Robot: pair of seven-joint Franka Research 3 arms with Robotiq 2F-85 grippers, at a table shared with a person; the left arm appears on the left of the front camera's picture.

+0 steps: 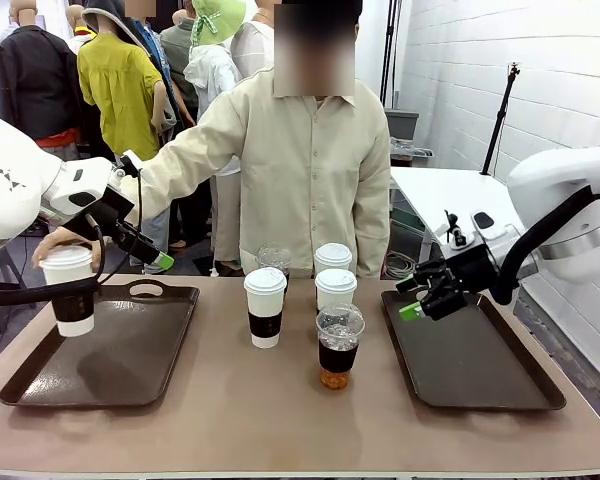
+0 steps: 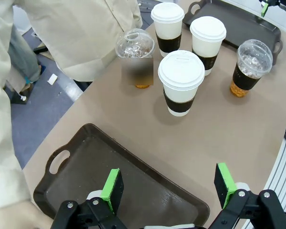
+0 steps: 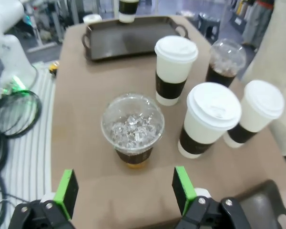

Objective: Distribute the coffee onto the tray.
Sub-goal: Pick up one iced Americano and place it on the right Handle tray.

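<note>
A person's hand (image 1: 55, 243) holds a white lidded cup with a brown sleeve (image 1: 72, 290) at the left tray's (image 1: 130, 360) left edge. Three more white cups (image 1: 265, 307) (image 1: 335, 290) (image 1: 332, 258) and two clear dome-lidded cups of amber drink (image 1: 339, 345) (image 1: 273, 260) stand mid-table between the trays. My left gripper (image 1: 155, 258) (image 2: 168, 183) hangs open over the left tray (image 2: 86, 162), just right of the held cup. My right gripper (image 1: 415, 300) (image 3: 125, 191) is open and empty over the right tray's (image 1: 480, 370) near-left edge, pointing at the nearest clear cup (image 3: 132, 129).
The person stands at the far side of the table, one sleeve (image 1: 180, 165) stretched across my left arm. Cables (image 3: 9, 119) hang off the table edge in the right wrist view. Both trays carry handle cut-outs (image 1: 146, 290).
</note>
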